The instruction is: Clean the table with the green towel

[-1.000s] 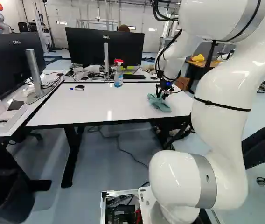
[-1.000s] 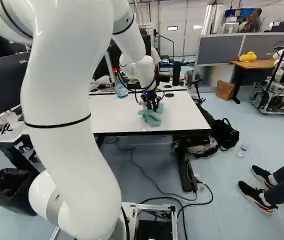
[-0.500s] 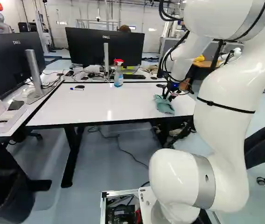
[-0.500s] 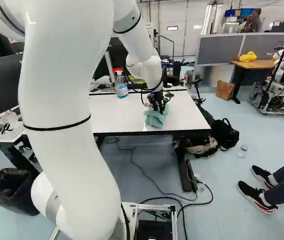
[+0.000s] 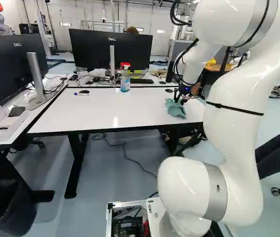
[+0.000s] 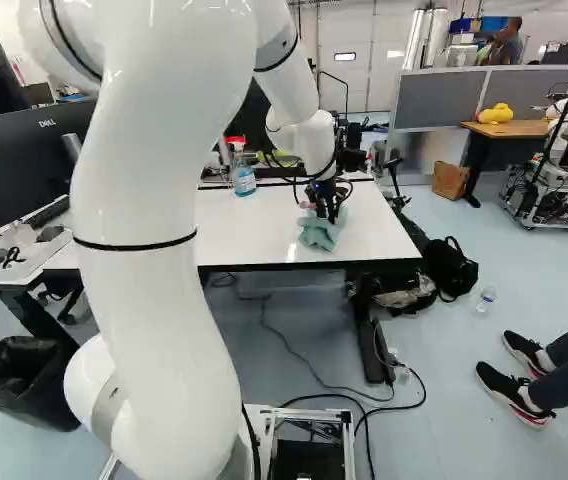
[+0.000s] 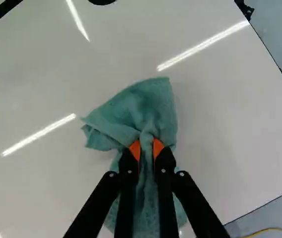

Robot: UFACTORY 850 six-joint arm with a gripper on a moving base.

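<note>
- Nearest, the white arm [image 5: 238, 106] rises from its base, right of the middle in the left base view. It reaches forward over the desk [image 5: 105, 111], probably so that most of the white top can be wiped from one standing place.
- On the floor at near left, a black bin [image 6: 26, 380] stands clear of the arm's reach across the top, perhaps ready for rubbish.
- The green towel [image 7: 151, 106] lies bunched on the right part of the desk, fairly close to its near edge. Its loose folds spread over the surface on both sides of the grip, which should let it sweep a wider strip than the pinch alone.
- The fingers [image 7: 166, 166] point down and are nearly closed, with only a thick fold of towel squeezed between their orange pads. Gripping near the cloth's middle likely keeps it from slipping, and puts soft fabric rather than hard tips against the desk.
- At far left on the desk lies a marker pen [image 5: 81, 94], well apart from the towel; a long stroke that way could catch and roll it.
- At the far edge, a spray bottle [image 5: 125, 79] with a red and white head stands upright, probably left there to keep the wiping area free.
- Beyond it, a black monitor [image 5: 88, 49] limits how far back a stroke can safely go.
</note>
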